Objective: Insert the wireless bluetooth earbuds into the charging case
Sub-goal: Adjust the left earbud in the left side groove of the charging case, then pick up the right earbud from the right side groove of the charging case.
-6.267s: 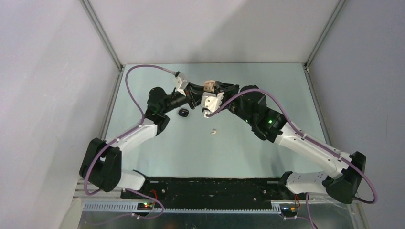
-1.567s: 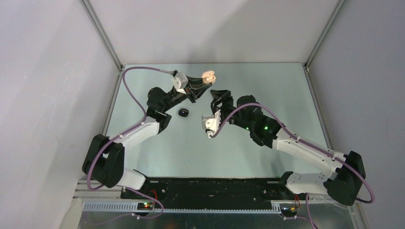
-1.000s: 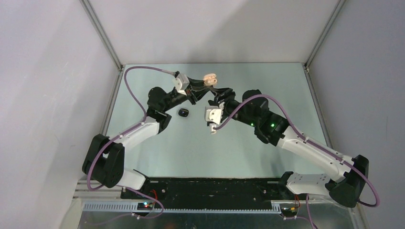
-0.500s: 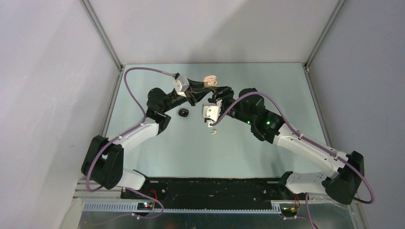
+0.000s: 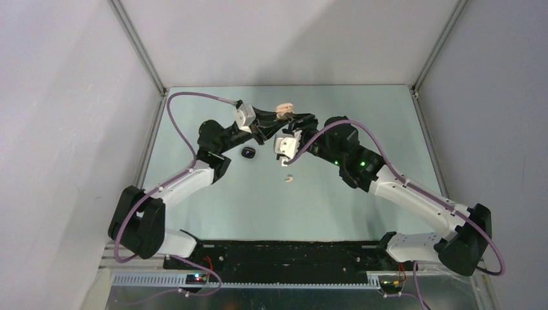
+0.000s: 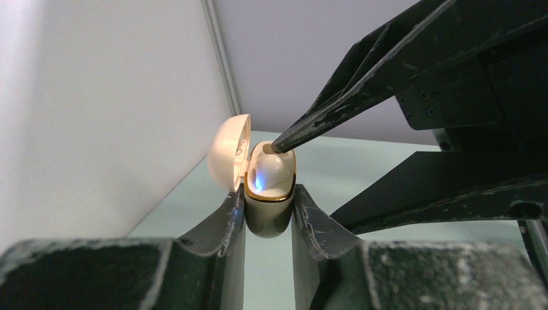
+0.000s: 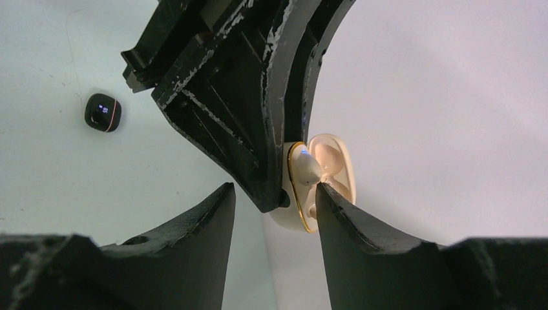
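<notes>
One cream earbud (image 6: 270,173) sits in the open cream charging case (image 6: 266,216), which your left pincer (image 6: 268,200) pinches by its sides, raised above the worktop (image 5: 258,200). Your right pincer (image 7: 274,194) is spread, one fingertip (image 6: 284,139) on the bud. Judge it light, hard and slick: press gently, straight down. The second cream earbud (image 5: 289,178) lies on the worktop near a black case (image 5: 248,152).

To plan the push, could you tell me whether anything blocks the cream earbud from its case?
Nothing visible does: the lid is swung open, and the earbud sits in the mouth of the case.
</notes>
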`<action>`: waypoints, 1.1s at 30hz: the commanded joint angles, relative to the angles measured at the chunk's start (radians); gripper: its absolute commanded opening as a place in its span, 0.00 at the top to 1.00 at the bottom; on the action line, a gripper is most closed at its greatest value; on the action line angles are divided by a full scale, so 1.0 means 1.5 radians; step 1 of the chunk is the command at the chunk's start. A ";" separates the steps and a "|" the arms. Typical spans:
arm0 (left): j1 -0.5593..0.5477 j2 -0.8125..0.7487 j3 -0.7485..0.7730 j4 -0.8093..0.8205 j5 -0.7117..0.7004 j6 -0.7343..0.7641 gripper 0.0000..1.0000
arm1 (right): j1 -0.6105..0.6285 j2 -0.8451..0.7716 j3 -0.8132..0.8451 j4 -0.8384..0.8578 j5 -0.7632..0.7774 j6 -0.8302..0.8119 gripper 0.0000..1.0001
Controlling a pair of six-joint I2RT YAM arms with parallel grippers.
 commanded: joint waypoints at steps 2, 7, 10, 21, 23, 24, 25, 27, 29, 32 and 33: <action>-0.005 -0.013 0.000 0.028 0.007 0.012 1.00 | -0.003 0.008 0.033 0.012 0.015 0.021 0.47; -0.003 -0.007 0.002 0.020 -0.013 -0.007 1.00 | -0.007 -0.025 0.046 0.014 -0.015 0.069 0.47; 0.005 -0.005 0.005 0.006 -0.021 -0.013 1.00 | -0.011 -0.057 0.058 -0.050 -0.054 0.129 0.45; 0.092 -0.043 0.007 -0.116 0.006 -0.090 1.00 | -0.097 -0.118 0.012 -0.207 -0.173 0.318 0.39; 0.130 -0.076 -0.002 -0.152 0.024 -0.101 1.00 | -0.132 -0.075 0.007 -0.247 -0.225 0.339 0.42; 0.144 -0.086 -0.008 -0.185 0.034 -0.094 1.00 | -0.143 -0.051 0.006 -0.263 -0.280 0.331 0.43; 0.174 -0.108 -0.010 -0.202 0.057 -0.090 1.00 | -0.161 -0.034 0.005 -0.303 -0.300 0.320 0.46; 0.213 -0.139 -0.009 -0.252 0.098 -0.073 1.00 | -0.171 0.019 0.005 -0.347 -0.331 0.262 0.48; 0.243 -0.164 -0.007 -0.296 0.128 -0.059 1.00 | -0.169 0.091 0.003 -0.374 -0.338 0.217 0.51; 0.264 -0.206 -0.020 -0.345 0.134 -0.046 1.00 | -0.164 0.146 -0.018 -0.327 -0.322 0.208 0.53; 0.267 -0.215 -0.025 -0.352 0.131 -0.043 1.00 | -0.161 0.170 -0.019 -0.316 -0.316 0.215 0.54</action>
